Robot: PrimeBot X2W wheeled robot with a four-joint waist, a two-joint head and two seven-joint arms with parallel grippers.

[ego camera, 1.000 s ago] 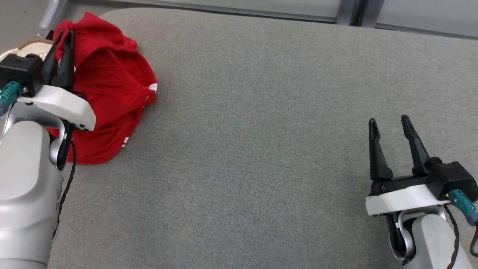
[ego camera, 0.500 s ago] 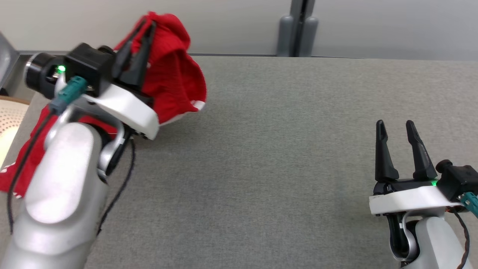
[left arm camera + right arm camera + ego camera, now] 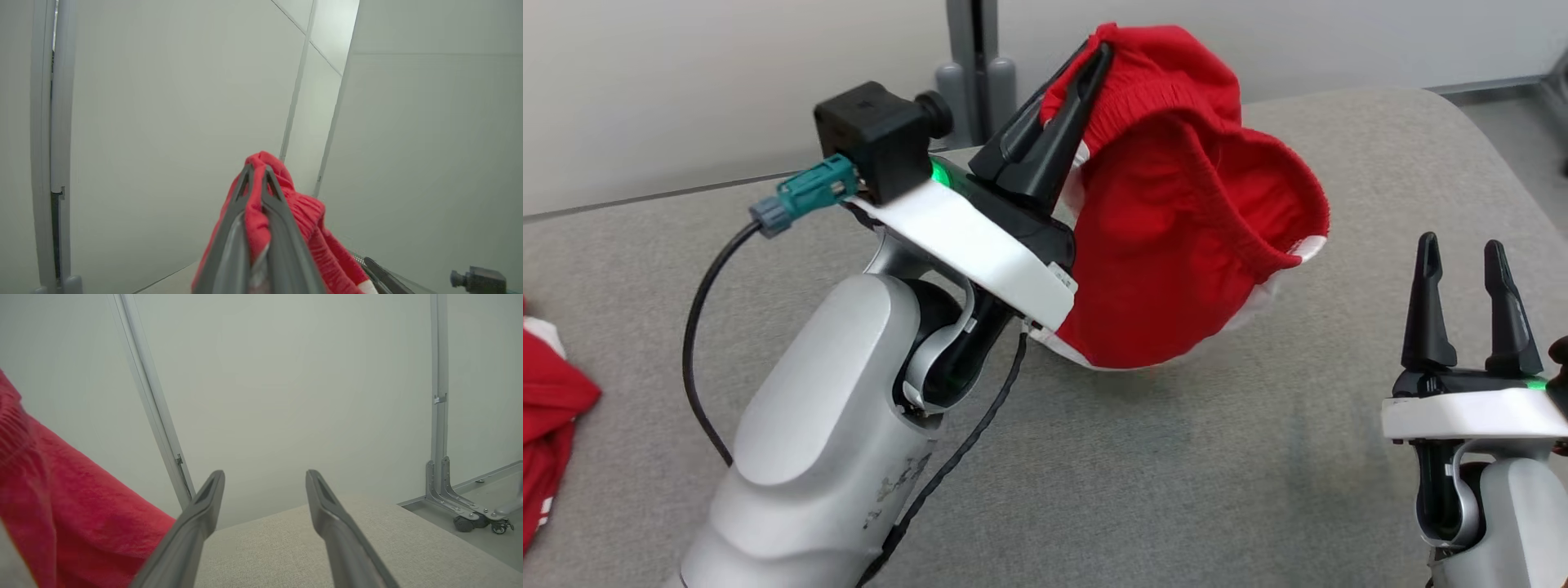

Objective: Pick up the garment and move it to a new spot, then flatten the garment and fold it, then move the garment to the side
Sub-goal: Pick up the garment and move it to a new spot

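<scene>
- Left fingers (image 3: 1045, 135) are clamped on a bunched fold of the red garment (image 3: 1176, 269), held up over the bench (image 3: 1176, 490); its edges have white trim.
- Right fingers (image 3: 1427, 310) stand apart, empty.
- Red cloth (image 3: 547, 425) is cut off at the left edge.

Plain pale partition panels (image 3: 286, 375) on grey metal posts (image 3: 439, 355) with castered feet (image 3: 463, 522) are enclosing a grey fabric-covered table (image 3: 1176, 474), suggesting a robotics lab bay.

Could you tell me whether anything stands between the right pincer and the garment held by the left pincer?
Nothing visible does. The garment hangs from the shut left pincer over the grey table, and the gap between it and the open right pincer holds no other thing.
</scene>
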